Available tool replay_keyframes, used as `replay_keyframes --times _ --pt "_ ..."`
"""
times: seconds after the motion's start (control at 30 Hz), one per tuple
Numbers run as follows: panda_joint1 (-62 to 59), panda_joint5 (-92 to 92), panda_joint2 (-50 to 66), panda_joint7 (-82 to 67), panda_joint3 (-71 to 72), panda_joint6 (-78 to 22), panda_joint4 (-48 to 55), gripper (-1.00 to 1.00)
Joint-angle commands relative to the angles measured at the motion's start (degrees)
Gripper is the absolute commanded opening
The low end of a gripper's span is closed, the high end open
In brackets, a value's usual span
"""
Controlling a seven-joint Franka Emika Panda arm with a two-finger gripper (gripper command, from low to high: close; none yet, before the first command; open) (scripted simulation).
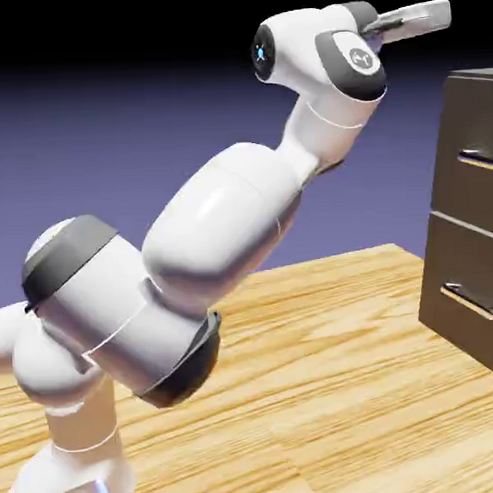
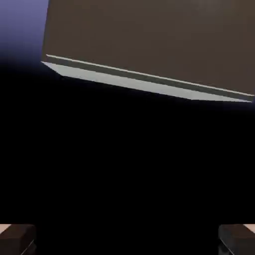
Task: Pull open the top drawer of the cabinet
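Note:
The cabinet stands at the exterior view's right edge, dark grey-brown, cut off by the frame. Its top drawer carries a slim silver handle. The lower drawer has a like handle. Both drawer fronts look flush. My gripper is high up, above and left of the cabinet's top corner, touching nothing. In the hand view the gripper is open, with its fingertips far apart at the bottom corners and nothing between them. A brown cabinet surface with a pale edge strip fills the top; no handle shows there.
The wooden table spreads below the arm and up to the cabinet's foot. The arm's big white links cross the middle of the exterior view. Most of the hand view is black.

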Motion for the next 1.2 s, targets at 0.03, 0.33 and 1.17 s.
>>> replay_keyframes --times 0.03,0.33,1.17 --pt "3.16 -4.03 -1.29 -4.99 -2.02 -0.73 1.88 1.00" --pt "17.40 -22.13 -7.12 -27.41 -11.13 -4.03 10.33 1.00" --pt "39.40 -40.39 -13.72 -54.26 -21.32 -3.32 30.50 -1.00"
